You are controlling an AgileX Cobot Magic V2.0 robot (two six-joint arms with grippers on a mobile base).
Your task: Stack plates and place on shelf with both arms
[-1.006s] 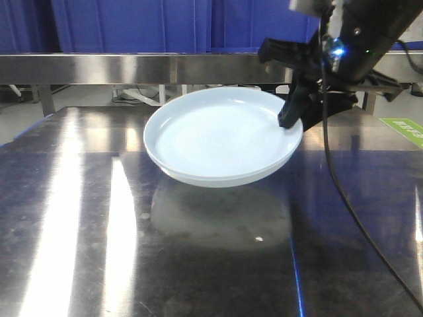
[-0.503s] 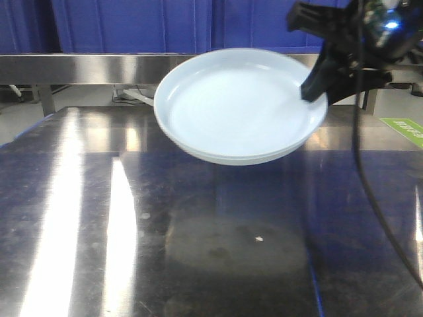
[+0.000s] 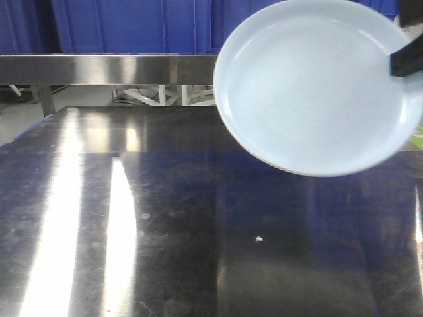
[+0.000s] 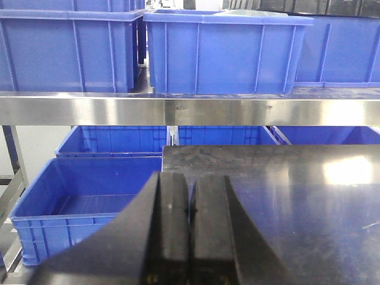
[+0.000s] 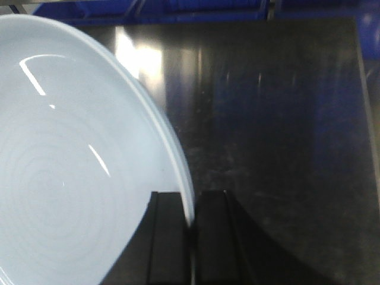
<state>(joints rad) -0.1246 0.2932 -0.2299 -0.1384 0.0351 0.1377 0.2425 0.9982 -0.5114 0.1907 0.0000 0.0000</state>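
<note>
The pale bluish-white plates [image 3: 317, 86] hang tilted in the air at the upper right of the front view, well above the dark tabletop [image 3: 165, 231]; they read as one stacked pair. My right gripper [image 5: 190, 205] is shut on their rim [image 5: 185, 196], with one finger over the inside and one outside. In the front view only a dark finger [image 3: 406, 61] of it shows at the right edge. My left gripper [image 4: 190, 184] is shut and empty, raised above the table's left end. The steel shelf rail [image 3: 106, 68] runs behind the table; it also shows in the left wrist view [image 4: 190, 111].
Blue plastic crates [image 4: 225, 50] stand on the shelf tier, and more [image 4: 83, 202] sit below it to the left of the table. A small white speck [image 3: 259, 239] lies on the tabletop.
The right gripper has lifted the plates from just above the table up and to the right, and they now tilt toward the camera. The gripper body has moved mostly out of the front view.
</note>
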